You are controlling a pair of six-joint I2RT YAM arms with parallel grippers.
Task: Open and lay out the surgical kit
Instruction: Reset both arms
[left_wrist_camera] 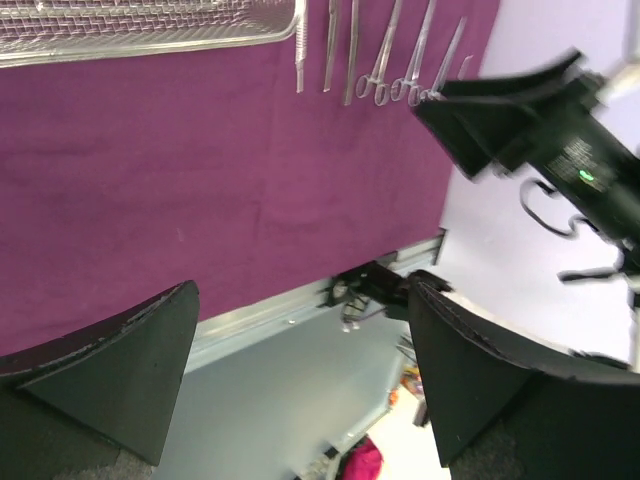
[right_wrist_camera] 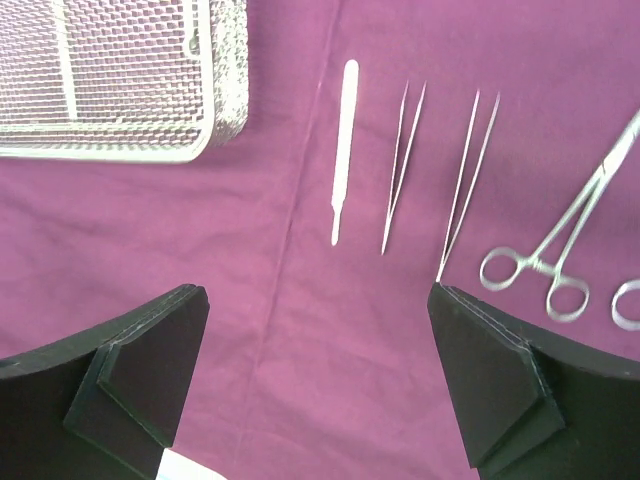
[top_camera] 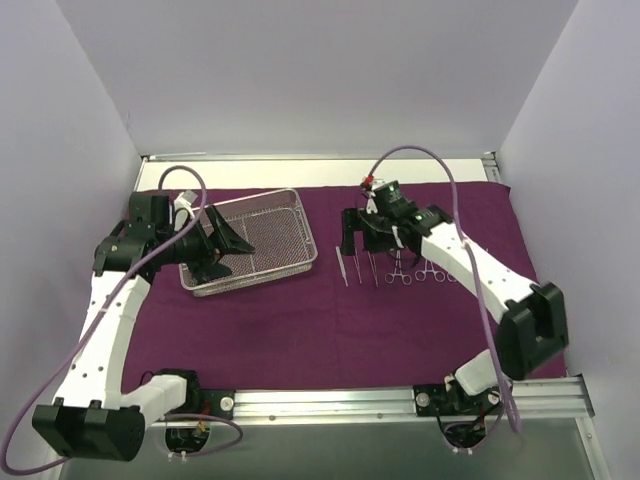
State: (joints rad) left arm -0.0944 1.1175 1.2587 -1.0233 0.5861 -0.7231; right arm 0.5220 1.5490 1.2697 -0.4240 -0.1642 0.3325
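Right gripper jaws wide, empty, above tweezers; lift clear vertically, keep your row parallel. Left gripper spread, empty.

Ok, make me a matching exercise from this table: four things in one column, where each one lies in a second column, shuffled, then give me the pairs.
Things:
1. wire-mesh tray
2. flat silver handle
3. ring-handled forceps
4. purple cloth

Places:
A. right end of the instrument row
B. spread under everything else
C. left of the whole instrument row
D. leftmost instrument in the row

Pairs: 1-C, 2-D, 3-A, 4-B.
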